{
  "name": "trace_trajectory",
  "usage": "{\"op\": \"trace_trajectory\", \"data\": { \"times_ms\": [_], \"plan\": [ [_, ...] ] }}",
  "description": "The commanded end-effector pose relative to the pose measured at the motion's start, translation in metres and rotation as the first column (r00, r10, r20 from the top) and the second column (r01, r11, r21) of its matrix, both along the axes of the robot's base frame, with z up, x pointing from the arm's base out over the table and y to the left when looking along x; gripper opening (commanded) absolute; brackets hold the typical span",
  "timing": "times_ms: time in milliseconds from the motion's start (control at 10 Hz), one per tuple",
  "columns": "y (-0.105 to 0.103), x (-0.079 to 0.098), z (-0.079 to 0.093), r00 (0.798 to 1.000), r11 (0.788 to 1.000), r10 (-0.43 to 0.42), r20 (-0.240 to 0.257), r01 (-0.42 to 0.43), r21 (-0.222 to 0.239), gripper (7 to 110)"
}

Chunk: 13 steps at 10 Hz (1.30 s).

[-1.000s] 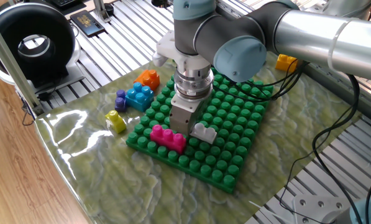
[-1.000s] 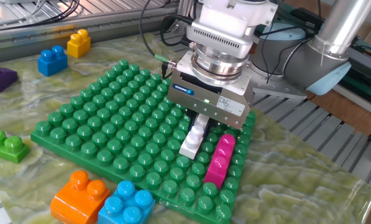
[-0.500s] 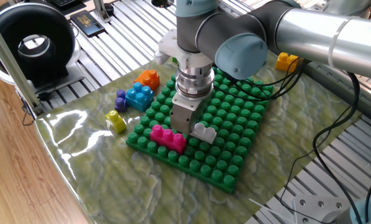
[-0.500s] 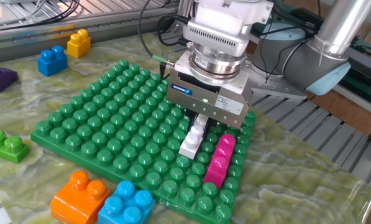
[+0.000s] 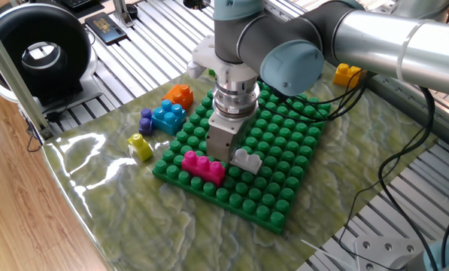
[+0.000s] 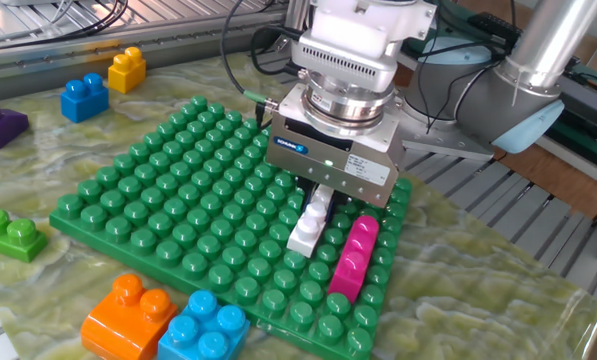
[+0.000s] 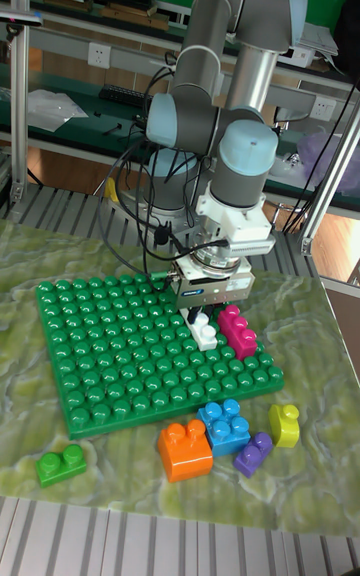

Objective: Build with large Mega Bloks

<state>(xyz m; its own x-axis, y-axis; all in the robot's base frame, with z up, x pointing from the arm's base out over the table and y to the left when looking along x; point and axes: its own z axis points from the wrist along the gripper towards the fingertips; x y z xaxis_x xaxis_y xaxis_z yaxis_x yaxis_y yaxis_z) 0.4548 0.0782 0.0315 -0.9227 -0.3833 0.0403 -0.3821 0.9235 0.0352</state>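
A white-grey Mega Blok (image 6: 306, 232) sits pressed onto the big green baseplate (image 6: 158, 200) near its edge, with a magenta brick (image 6: 352, 256) alongside it. My gripper (image 6: 321, 195) hangs straight down over the white brick's far end, its fingers straddling that end; it is closed, and its body hides the fingertips. In one fixed view the gripper (image 5: 222, 154) stands just behind the magenta brick (image 5: 202, 165) and beside the white brick (image 5: 247, 159). The tall view shows the gripper (image 7: 204, 314) above the white brick (image 7: 205, 333) and the magenta brick (image 7: 238, 330).
Loose bricks lie on the mat beside the baseplate: orange (image 7: 185, 448), light blue (image 7: 228, 424), purple (image 7: 253, 454), yellow (image 7: 284, 424) and a small green one (image 7: 60, 463). A yellow brick (image 6: 126, 68) and a blue brick (image 6: 84, 97) lie beyond the far side. Cables trail behind the arm.
The gripper has not moved, and the white brick has stayed seated on the baseplate. Nothing else has moved.
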Motion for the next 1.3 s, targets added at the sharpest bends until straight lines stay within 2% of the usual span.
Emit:
{"op": "trace_trajectory", "data": {
  "times_ms": [0, 400, 500, 900, 1000, 1200],
  "plan": [
    [0.0029, 0.0003, -0.0003, 1.000, 1.000, -0.002, -0.004, 0.003, 0.015, 7],
    [0.0056, -0.0082, 0.0009, 0.999, 1.000, 0.009, -0.037, -0.008, 0.027, 7],
    [0.0055, -0.0081, 0.0011, 0.999, 0.999, 0.017, -0.037, -0.016, 0.027, 22],
    [0.0022, -0.0075, 0.0038, 0.998, 0.999, 0.052, -0.041, -0.051, 0.018, 22],
    [0.0003, -0.0072, 0.0053, 0.997, 0.998, 0.061, -0.042, -0.060, 0.012, 44],
    [0.0005, -0.0066, 0.0066, 0.997, 0.998, 0.068, -0.045, -0.068, 0.009, 44]
  ]
}}
